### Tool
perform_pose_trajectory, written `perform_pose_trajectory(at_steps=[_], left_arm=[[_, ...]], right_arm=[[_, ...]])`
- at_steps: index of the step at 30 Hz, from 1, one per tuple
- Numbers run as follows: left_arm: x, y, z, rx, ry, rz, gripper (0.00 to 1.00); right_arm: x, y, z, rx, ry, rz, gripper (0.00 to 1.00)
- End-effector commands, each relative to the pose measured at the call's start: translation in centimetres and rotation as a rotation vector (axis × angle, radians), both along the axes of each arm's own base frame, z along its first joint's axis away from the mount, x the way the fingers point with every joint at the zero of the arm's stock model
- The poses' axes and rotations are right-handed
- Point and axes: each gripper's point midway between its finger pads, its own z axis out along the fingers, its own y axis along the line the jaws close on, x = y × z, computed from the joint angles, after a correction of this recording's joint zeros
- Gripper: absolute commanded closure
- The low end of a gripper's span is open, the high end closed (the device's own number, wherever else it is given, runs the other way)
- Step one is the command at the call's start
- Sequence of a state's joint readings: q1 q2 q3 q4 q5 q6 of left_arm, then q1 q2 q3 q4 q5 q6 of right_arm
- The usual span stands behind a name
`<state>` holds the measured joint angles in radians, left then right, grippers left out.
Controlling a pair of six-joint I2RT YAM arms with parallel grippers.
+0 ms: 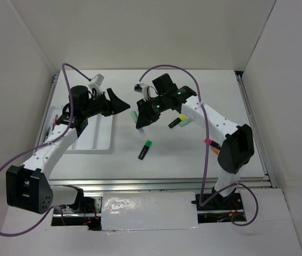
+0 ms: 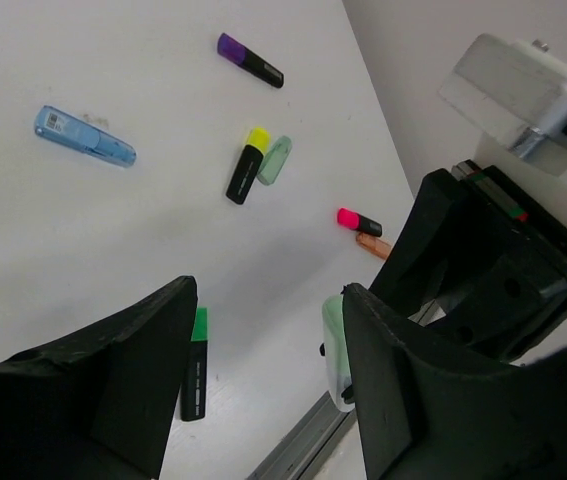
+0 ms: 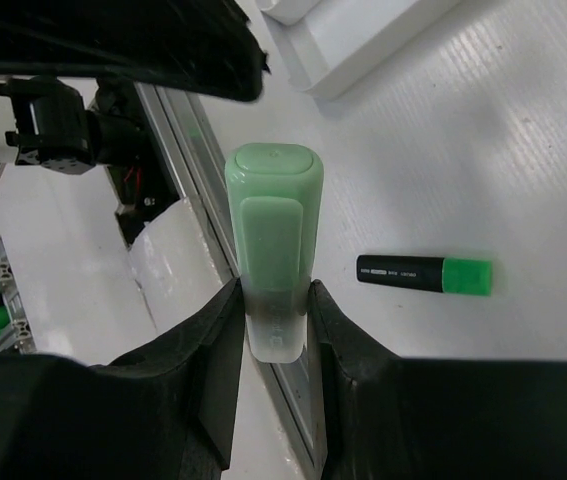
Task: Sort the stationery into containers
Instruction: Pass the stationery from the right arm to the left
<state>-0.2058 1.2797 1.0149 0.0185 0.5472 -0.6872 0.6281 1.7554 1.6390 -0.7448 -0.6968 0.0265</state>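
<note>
My right gripper (image 3: pixel 275 296) is shut on a mint highlighter (image 3: pixel 272 240), held above the table with its cap end pointing away from the wrist. From above, this gripper (image 1: pixel 141 121) hangs mid-table and faces my left gripper (image 1: pixel 120 104). My left gripper (image 2: pixel 268 300) is open, and the mint highlighter (image 2: pixel 334 350) shows just beside its right finger (image 2: pixel 393 390); I cannot tell if they touch. The white divided tray (image 1: pixel 98 140) lies under the left arm. A green and black highlighter (image 1: pixel 145 150) lies on the table below both grippers.
Loose on the table are a blue pen (image 2: pixel 83 135), a purple marker (image 2: pixel 250 60), a yellow and black highlighter (image 2: pixel 245 165) next to a mint cap (image 2: pixel 275 160), a pink marker (image 2: pixel 359 220) and an orange one (image 2: pixel 373 246). White walls enclose the table.
</note>
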Motion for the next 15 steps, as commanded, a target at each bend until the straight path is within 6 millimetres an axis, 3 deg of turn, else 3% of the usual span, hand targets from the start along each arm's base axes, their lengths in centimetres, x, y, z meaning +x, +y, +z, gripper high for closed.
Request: perform_pose_trajectory(at_steps=[1,5,15], left_arm=[[-0.4,-0.6,1.7,-0.029,-0.057,-0.017,0.28],[-1.4,-1.5,0.7,-0.026,-0.031,-0.047,0.29],[-2.2,-1.7,-0.6,-0.015,-0.016,-0.058,0.30]], right_arm=[[1.3,1.6,2.3,0.033,-0.084,-0.023,1.00],[1.5,2.6,2.2,0.018,-0.095,-0.025,1.00],[2.3,3.4,1.3,-0.010,-0.090,-0.037,1.00]])
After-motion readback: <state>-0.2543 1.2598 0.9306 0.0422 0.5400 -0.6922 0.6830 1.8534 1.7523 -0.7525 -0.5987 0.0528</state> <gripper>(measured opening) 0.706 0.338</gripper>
